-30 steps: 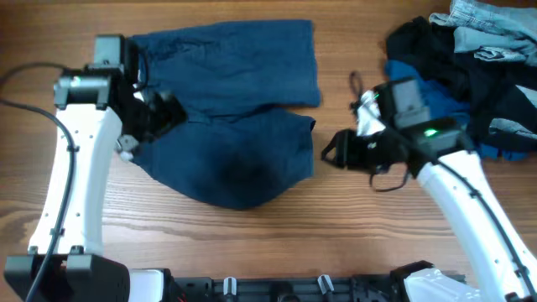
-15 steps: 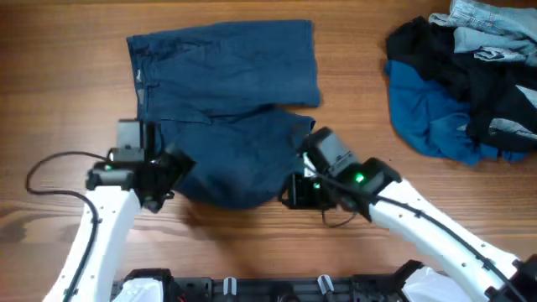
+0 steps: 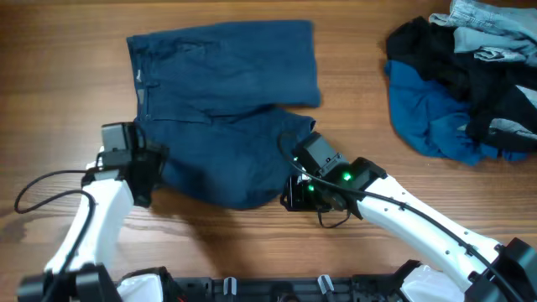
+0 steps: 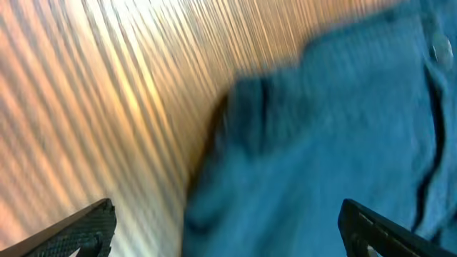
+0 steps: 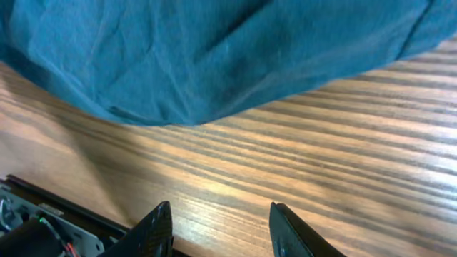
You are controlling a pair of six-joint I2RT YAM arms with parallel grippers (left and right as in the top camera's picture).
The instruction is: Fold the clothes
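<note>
The dark navy shorts (image 3: 226,109) lie spread on the wooden table (image 3: 352,50), with the nearer leg bulging toward the front edge. My left gripper (image 3: 144,184) is open at the shorts' near-left edge. In the blurred left wrist view that cloth edge (image 4: 314,143) lies between the wide-apart fingers (image 4: 78,232) of the gripper (image 4: 228,243). My right gripper (image 3: 290,196) is open at the shorts' near-right hem. In the right wrist view the gripper (image 5: 221,235) is over bare wood, empty, with the shorts (image 5: 214,57) just ahead of it.
A heap of other clothes sits at the far right: a brighter blue garment (image 3: 428,113), black cloth (image 3: 482,80) and pale denim (image 3: 487,25). The robot base rail (image 3: 277,289) runs along the table's front edge.
Both arms have come down to the shorts' near edge. The left moved from the waistband side toward the near-left corner. The right swung left from beside the heap to the near hem.
</note>
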